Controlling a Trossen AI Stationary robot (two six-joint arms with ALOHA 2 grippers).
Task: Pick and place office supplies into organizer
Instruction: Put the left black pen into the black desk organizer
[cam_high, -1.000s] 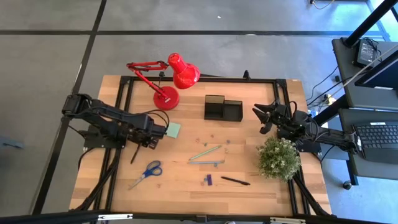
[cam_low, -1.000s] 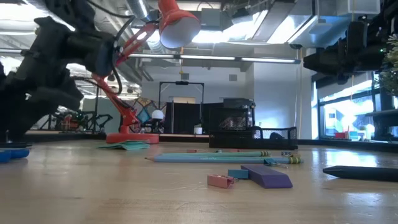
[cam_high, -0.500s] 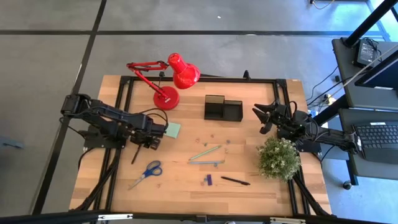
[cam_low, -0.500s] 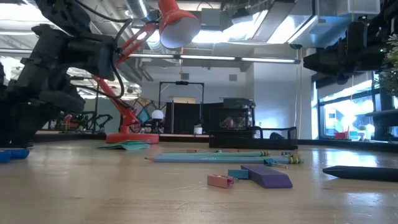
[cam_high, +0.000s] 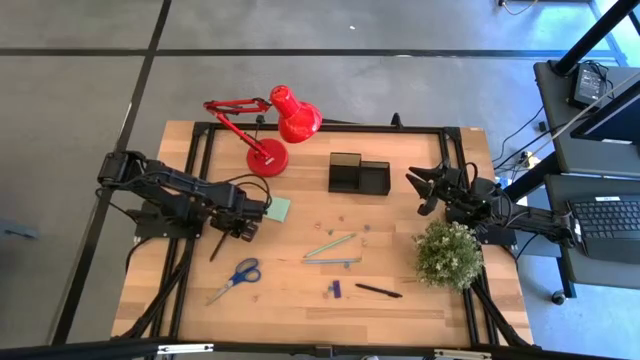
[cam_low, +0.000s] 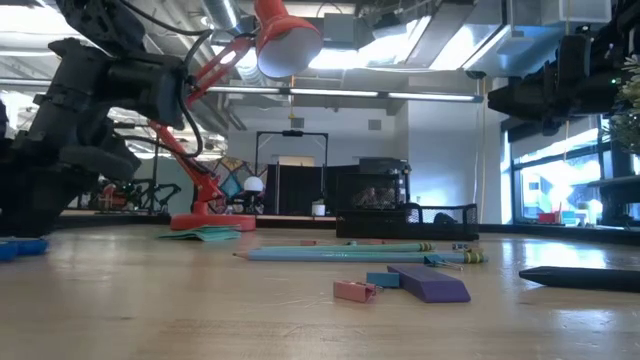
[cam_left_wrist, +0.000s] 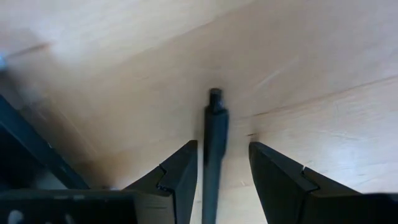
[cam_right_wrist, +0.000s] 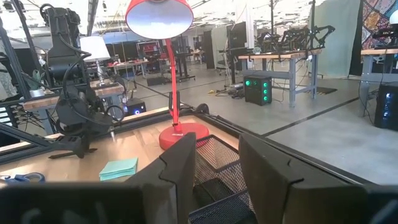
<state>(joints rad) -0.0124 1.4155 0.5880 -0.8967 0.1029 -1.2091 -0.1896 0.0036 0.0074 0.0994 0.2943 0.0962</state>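
Organizer was seen empty at the far middle of the pale wooden tabletop, framed in black metal; no writing could be read. One black pen lay between the released fingers of the left hand, untouched. The right hand, parted and empty, hung beside the organizer. Grey flooring surrounded the tabletop.
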